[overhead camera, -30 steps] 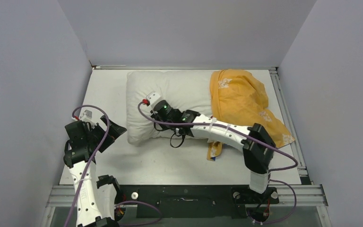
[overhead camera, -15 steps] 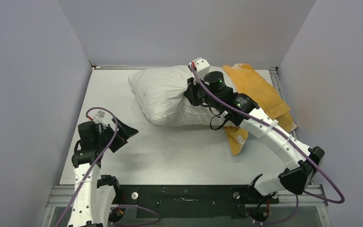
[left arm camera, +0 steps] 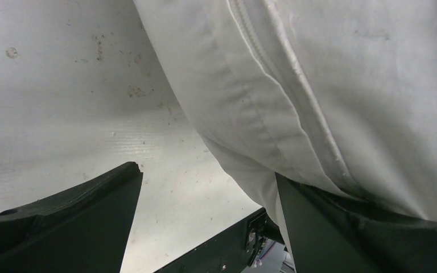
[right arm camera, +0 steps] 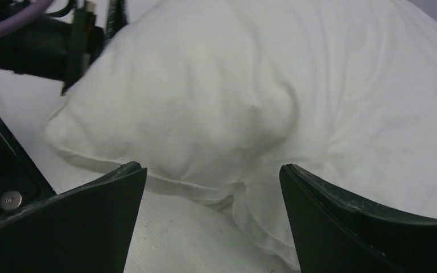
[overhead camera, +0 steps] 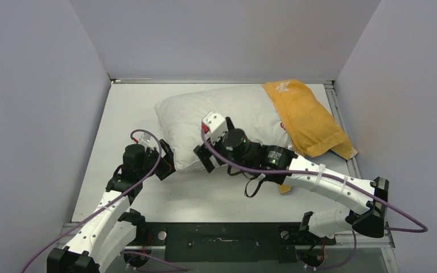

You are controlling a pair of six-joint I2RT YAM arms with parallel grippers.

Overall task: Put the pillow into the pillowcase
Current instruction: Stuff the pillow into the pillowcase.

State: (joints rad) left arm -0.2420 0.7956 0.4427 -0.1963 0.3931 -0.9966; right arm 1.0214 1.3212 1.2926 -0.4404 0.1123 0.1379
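Two tools, both spread wide, work the near-left end of the pillow (overhead camera: 227, 111), which lies across the far half of the white surface (overhead camera: 128, 108). From overhead, the left tool (overhead camera: 165, 163) sits at the pillow's near-left corner. The right tool (overhead camera: 205, 158) is just beside it along the near edge. Each has its fingers apart, clamped on nothing.

Left wrist view: the seamed corner drapes over one dark finger (left arm camera: 341, 227) while the other stands clear above the surface. Whether the covered finger presses the fabric is hard to tell. Right wrist view: plump white fabric fills the space ahead, its edge lying between the parted fingers.

Over at the far right, the orange-yellow pillowcase (overhead camera: 310, 119) covers the pillow's end. How deep the pillow reaches inside is hidden. The right arm (overhead camera: 324, 179) cuts off all but a scrap of orange cloth beneath it.
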